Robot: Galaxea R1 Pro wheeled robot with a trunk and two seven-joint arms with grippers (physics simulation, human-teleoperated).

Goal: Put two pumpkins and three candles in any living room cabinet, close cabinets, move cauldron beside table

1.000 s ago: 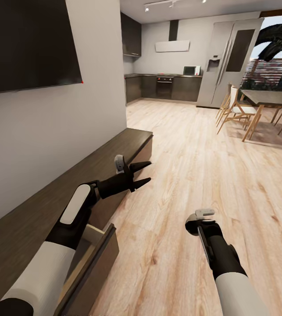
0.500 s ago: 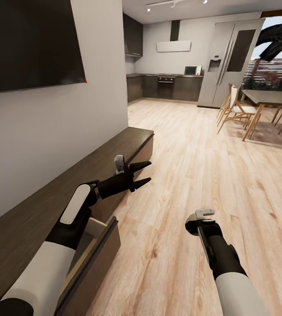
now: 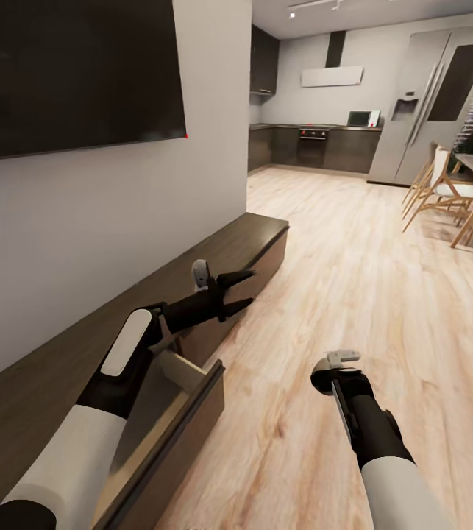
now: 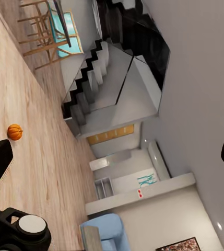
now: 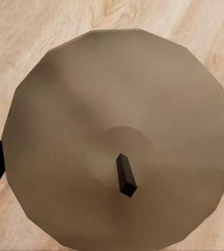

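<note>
Our left pincer [image 3: 240, 291] hovers spread and empty beside the long cabinet [image 3: 254, 239] running along the television [image 3: 67, 70] wall, drawer [image 3: 181, 419] pulled out, while our right pincer [image 3: 337, 366] clamps a candle [image 5: 119, 138], wick toward its camera.

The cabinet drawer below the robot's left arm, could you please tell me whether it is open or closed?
Open. The drawer is pulled out from the cabinet, angling over the floor, with its paler inside wall exposed beneath the left arm.

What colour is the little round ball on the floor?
The pumpkin is orange. It shows best in the left wrist view, lying on the pale wooden floor.
</note>
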